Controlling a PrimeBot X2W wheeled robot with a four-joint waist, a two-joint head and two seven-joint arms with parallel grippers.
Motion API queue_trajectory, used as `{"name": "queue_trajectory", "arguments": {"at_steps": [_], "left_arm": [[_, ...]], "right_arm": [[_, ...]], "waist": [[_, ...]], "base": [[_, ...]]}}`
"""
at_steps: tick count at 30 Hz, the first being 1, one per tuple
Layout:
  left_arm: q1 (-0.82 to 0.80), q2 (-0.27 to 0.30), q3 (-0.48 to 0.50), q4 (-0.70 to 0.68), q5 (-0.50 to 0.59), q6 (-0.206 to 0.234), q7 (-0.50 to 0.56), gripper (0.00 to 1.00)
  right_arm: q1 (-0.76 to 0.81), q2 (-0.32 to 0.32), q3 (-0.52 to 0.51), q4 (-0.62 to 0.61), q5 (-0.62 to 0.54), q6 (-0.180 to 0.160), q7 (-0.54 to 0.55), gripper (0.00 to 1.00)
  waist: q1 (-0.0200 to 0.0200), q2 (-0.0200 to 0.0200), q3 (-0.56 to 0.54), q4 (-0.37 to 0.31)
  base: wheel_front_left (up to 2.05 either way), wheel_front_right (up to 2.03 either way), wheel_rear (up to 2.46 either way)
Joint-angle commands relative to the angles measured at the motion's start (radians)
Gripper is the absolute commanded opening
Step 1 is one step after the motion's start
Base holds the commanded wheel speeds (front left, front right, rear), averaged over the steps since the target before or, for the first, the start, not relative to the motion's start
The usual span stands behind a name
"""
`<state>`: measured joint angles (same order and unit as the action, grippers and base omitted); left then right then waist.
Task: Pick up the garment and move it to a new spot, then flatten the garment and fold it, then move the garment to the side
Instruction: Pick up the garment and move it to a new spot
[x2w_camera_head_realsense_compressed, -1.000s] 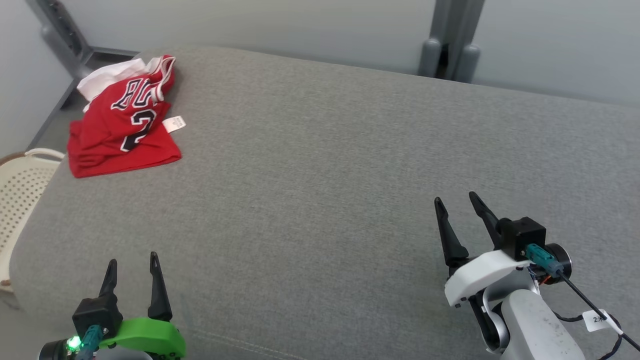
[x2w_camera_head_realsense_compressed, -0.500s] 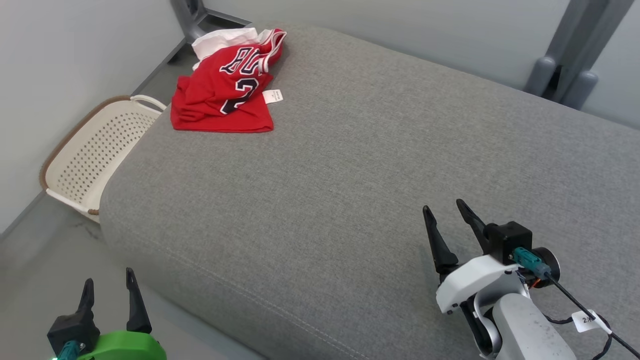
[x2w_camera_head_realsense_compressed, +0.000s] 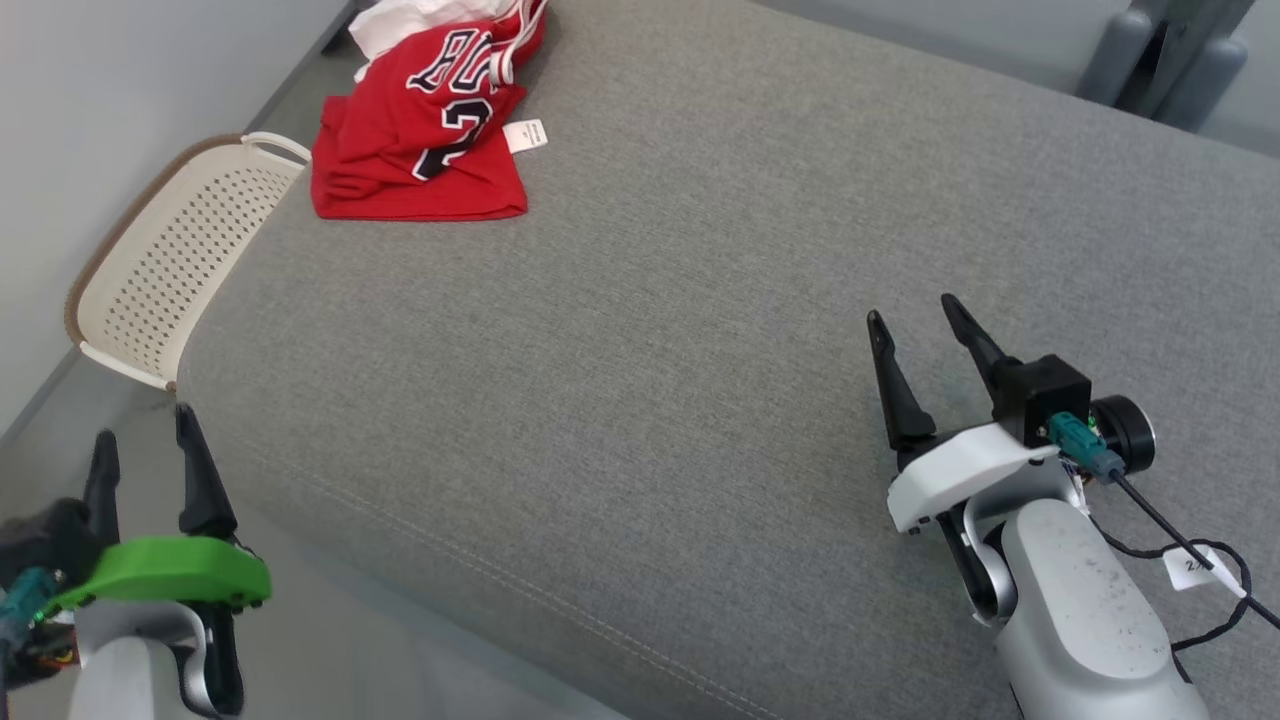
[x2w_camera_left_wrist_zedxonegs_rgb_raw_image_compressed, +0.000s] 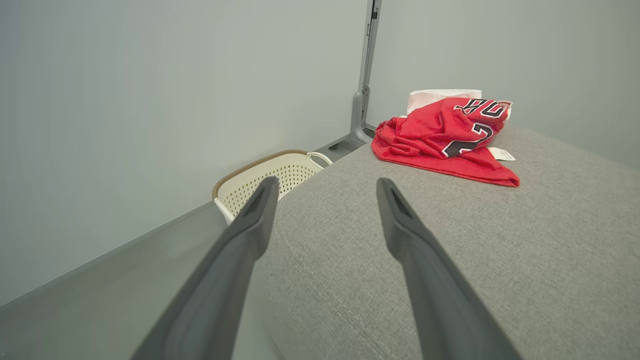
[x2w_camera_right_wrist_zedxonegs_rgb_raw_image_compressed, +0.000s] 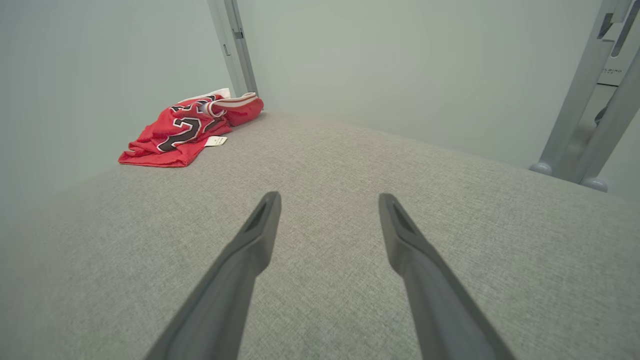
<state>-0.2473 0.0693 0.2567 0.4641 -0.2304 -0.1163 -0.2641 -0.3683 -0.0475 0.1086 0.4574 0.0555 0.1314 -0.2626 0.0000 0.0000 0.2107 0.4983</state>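
A red jersey (x2w_camera_head_realsense_compressed: 415, 130), printed with black-and-white lettering and a large 2, lies crumpled at the far left corner of a grey upholstered cushion (x2w_camera_head_realsense_compressed: 650, 300). Its lower hem runs close to the cushion's left edge. A small white label (x2w_camera_head_realsense_compressed: 526, 135) pokes out on the jersey's right side and rests flat on the grey fabric. A white cloth (x2w_camera_head_realsense_compressed: 400, 18) shows behind the jersey's far end (whether it belongs to the same garment cannot be told).

The left pincer (x2w_camera_head_realsense_compressed: 143, 428), on a green mount, hangs off the cushion's near left corner, above the grey floor (x2w_camera_head_realsense_compressed: 330, 640). Its 2 dark fingers are spread wide with nothing between them. They point up the cushion's left side, towards the jersey, which is well apart from them.

The right pincer (x2w_camera_head_realsense_compressed: 912, 310), on a white mount, is over the near right part of the cushion. Its 2 fingers are likewise spread wide and carry nothing. It is far from the jersey, with bare grey fabric between them.

A white perforated basket (x2w_camera_head_realsense_compressed: 160, 270) with a brown rim stands on the floor against the cushion's left side, between the left pincer and the jersey. Pale walls (x2w_camera_head_realsense_compressed: 120, 80) close the scene, with a grey metal post (x2w_camera_head_realsense_compressed: 1160, 50) at the far right.
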Motion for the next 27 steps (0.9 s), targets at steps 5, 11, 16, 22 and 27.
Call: {"name": "queue_trajectory", "arguments": {"at_steps": [5,11,16,22,27], "left_arm": [[-0.162,0.064,-0.030,0.050,-0.035,-0.015,0.000,1.00],[-0.333,0.181,-0.164,0.108,-0.138,-0.015,0.000,1.00],[-0.466,0.253,-0.224,0.182,-0.231,-0.016,0.000,1.00],[-0.572,0.338,-0.289,0.266,-0.329,-0.016,0.000,1.00],[-0.632,0.392,-0.349,0.333,-0.423,-0.016,0.000,1.00]], "right_arm": [[-0.058,-0.005,-0.004,-0.041,-0.049,-0.002,-0.003,1.00],[-0.101,-0.005,0.002,-0.083,-0.098,-0.002,-0.003,1.00],[-0.136,-0.005,0.008,-0.116,-0.110,-0.002,-0.003,1.00],[-0.157,-0.006,0.026,-0.154,-0.110,-0.002,-0.003,1.00],[-0.157,-0.009,0.024,-0.179,-0.113,-0.002,-0.001,1.00]], "waist": [[0.0000,0.0000,0.189,-0.122],[0.0000,0.0000,0.275,-0.169],[0.0000,0.0000,0.332,-0.214],[0.0000,0.0000,0.389,-0.271],[0.0000,0.0000,0.427,-0.311]], "base": [[0.00,0.00,0.00],[0.00,0.00,0.00],[0.00,0.00,0.00],[0.00,0.00,0.00],[0.00,0.00,0.00]]}}
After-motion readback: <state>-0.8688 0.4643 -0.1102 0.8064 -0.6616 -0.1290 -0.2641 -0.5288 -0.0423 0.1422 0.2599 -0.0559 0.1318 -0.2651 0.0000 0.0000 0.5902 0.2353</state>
